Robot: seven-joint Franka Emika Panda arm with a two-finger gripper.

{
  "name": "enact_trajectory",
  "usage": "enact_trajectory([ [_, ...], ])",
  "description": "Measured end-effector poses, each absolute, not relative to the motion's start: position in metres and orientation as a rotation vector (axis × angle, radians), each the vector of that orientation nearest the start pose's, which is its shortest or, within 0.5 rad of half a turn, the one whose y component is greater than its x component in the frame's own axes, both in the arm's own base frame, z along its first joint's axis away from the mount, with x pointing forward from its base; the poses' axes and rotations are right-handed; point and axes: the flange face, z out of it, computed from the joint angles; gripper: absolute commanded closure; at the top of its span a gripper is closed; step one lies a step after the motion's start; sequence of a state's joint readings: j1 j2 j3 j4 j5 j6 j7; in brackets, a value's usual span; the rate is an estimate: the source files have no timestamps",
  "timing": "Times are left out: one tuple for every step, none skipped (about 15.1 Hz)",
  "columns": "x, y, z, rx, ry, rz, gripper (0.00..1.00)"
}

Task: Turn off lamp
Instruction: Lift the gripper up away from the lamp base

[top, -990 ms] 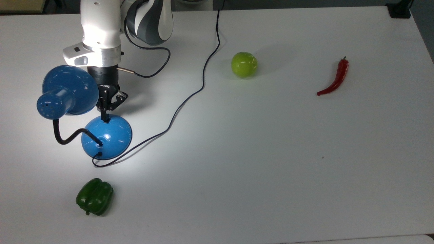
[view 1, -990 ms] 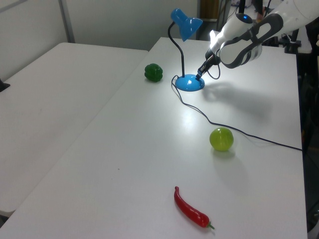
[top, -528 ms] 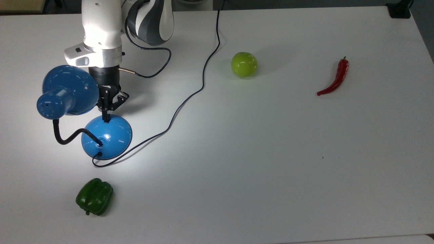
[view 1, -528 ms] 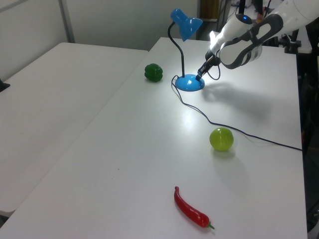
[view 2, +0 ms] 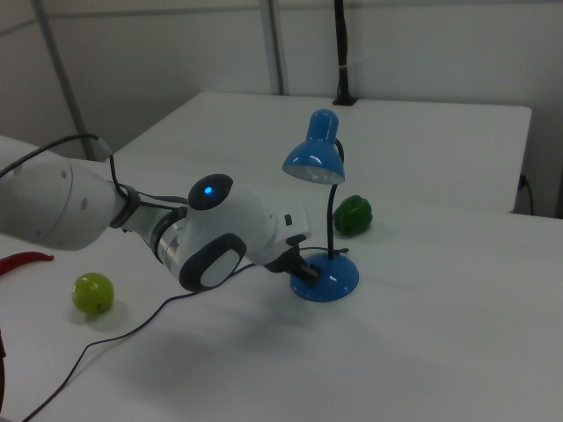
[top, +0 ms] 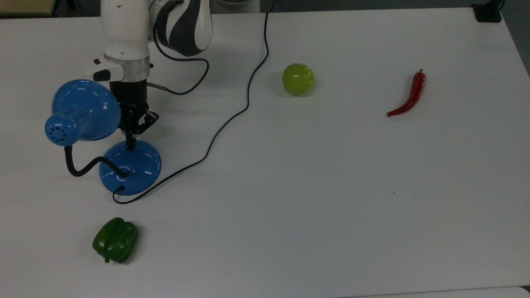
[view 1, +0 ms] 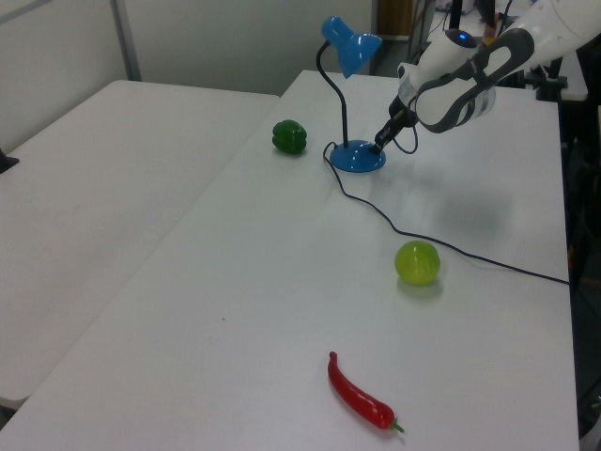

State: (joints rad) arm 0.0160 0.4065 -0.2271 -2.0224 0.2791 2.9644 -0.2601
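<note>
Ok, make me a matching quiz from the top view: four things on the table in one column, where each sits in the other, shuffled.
Things:
1. glossy blue desk lamp
2. round green apple
3. long red chili pepper
4. dark green bell pepper

Places in the top view:
A. far right
B. bottom left
C. upper middle
D. left, under the hand

Pairs: 1-D, 2-C, 3-A, 4-B

The glossy blue desk lamp point(top: 130, 166) stands on the flat white table point(top: 331, 186) at the top view's left, with the black two-finger gripper point(top: 130, 142) on its base. The bumpy green bell pepper point(top: 115, 240) lies below it at the lower left. The round green apple point(top: 298, 78) sits upper middle, and the long red chili pepper point(top: 410, 96) lies far right.
</note>
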Motion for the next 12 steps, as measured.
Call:
enact_trajectory([
  [0.627,-0.144,0.313,-3.099,0.263,-0.868,1.00],
  [0.627,-0.144,0.313,-3.099,0.263,-0.868,1.00],
  [0.626,-0.144,0.313,-3.099,0.263,-0.868,1.00],
  [0.626,-0.144,0.313,-3.099,0.263,-0.867,1.00],
  [0.626,-0.144,0.312,-3.099,0.264,-0.863,1.00],
  [0.625,-0.144,0.312,-3.100,0.265,-0.857,1.00],
  [0.623,-0.144,0.311,-3.100,0.265,-0.844,1.00],
  [0.622,-0.144,0.310,-3.102,0.261,-0.828,1.00],
  [0.620,-0.144,0.309,-3.104,0.255,-0.804,1.00],
  [0.618,-0.143,0.309,-3.104,0.245,-0.767,1.00],
  [0.615,-0.141,0.311,-3.103,0.231,-0.719,1.00],
  [0.614,-0.140,0.315,-3.099,0.218,-0.680,1.00],
])
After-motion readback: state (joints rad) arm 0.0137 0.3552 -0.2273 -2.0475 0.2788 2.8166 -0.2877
